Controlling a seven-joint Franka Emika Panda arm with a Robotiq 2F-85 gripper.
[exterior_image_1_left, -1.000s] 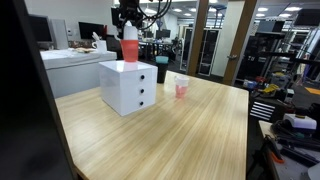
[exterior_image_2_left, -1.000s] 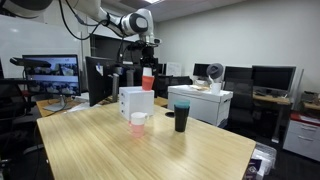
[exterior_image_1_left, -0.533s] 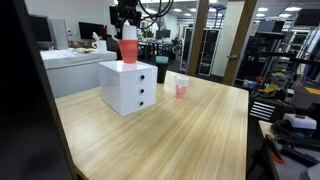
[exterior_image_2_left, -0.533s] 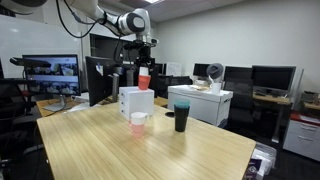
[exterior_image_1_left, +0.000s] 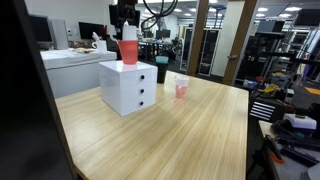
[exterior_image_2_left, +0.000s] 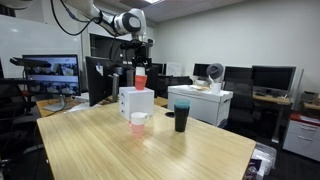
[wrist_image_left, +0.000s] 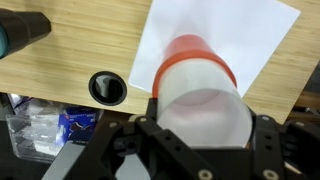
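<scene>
Robot arm at a wooden table (exterior_image_1_left: 190, 130). The pincer (exterior_image_1_left: 128, 30) comes down from above and grips a cup (exterior_image_1_left: 130, 48) by its upper part. The cup is white and sits nested in a red-orange cup. The jaws stand fairly wide, one on each side of the cup's mouth, and press against its wall. In the wrist view the cup's open mouth (wrist_image_left: 205, 105) fills the gap between them.

The cup is over the flat top of a white drawer unit (exterior_image_1_left: 125, 90), near one edge of that top rather than its centre. Whether the red-orange cup's base rests on the top or hangs just clear of it cannot be told from these views. In both exterior views the drawer unit stands toward the far edge of the table, with three dark knobs on its front.

A black cup (exterior_image_1_left: 161, 70) stands on the table just beside the drawer unit. In the wrist view its dark teal top appears at the upper left. A small pink and white cup stands nearer the table's middle, apart from both.
</scene>
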